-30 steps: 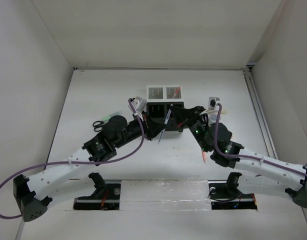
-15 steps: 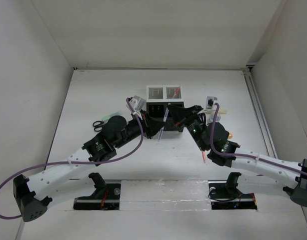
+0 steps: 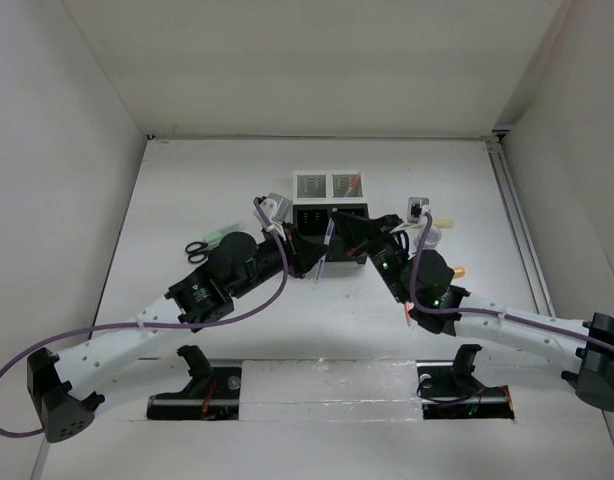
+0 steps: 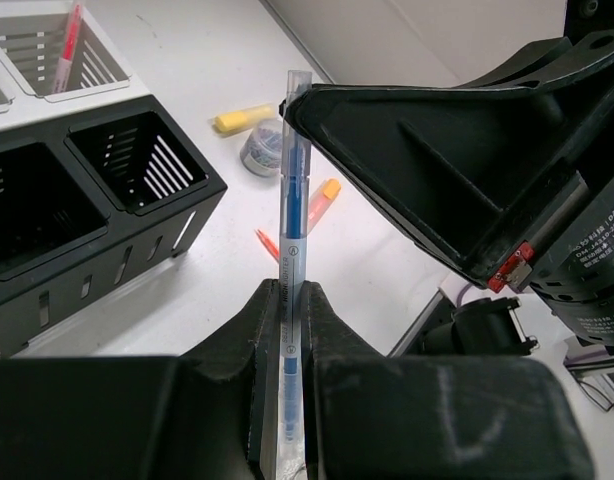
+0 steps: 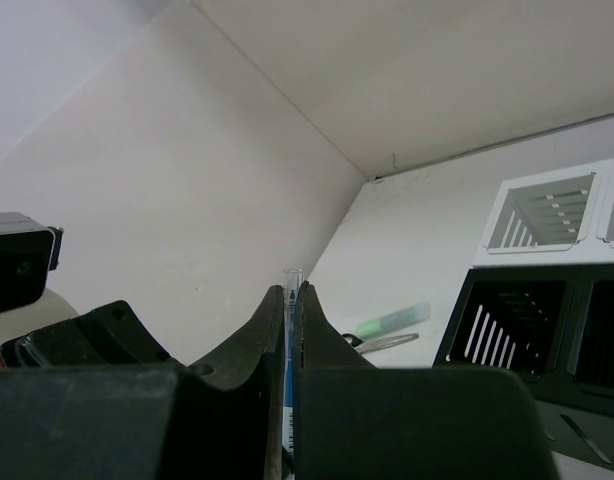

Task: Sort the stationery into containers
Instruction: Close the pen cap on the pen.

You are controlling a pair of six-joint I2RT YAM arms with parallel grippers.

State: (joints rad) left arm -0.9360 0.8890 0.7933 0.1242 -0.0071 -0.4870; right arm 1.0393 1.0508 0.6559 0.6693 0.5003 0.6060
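A clear pen with blue ink (image 4: 290, 190) stands between both grippers, just in front of the black containers (image 3: 327, 217). My left gripper (image 4: 287, 290) is shut on its lower part. My right gripper (image 5: 290, 290) is shut on its upper end, where the pen's tip (image 5: 290, 272) pokes out. In the top view the pen (image 3: 326, 245) slants between the left gripper (image 3: 309, 260) and the right gripper (image 3: 343, 230). Behind the black bins stand two white mesh containers (image 3: 327, 185); one holds a red pen (image 4: 69, 35).
Right of the bins lie a yellow marker (image 4: 242, 118), a round grey piece (image 4: 262, 152), an orange marker (image 4: 322, 200) and a red pen (image 4: 267, 243). Scissors (image 3: 195, 250) and a green marker (image 5: 392, 320) lie to the left.
Both grippers have kept the pen almost where it was. The right arm's elbow has swung left. Both grips are unchanged.
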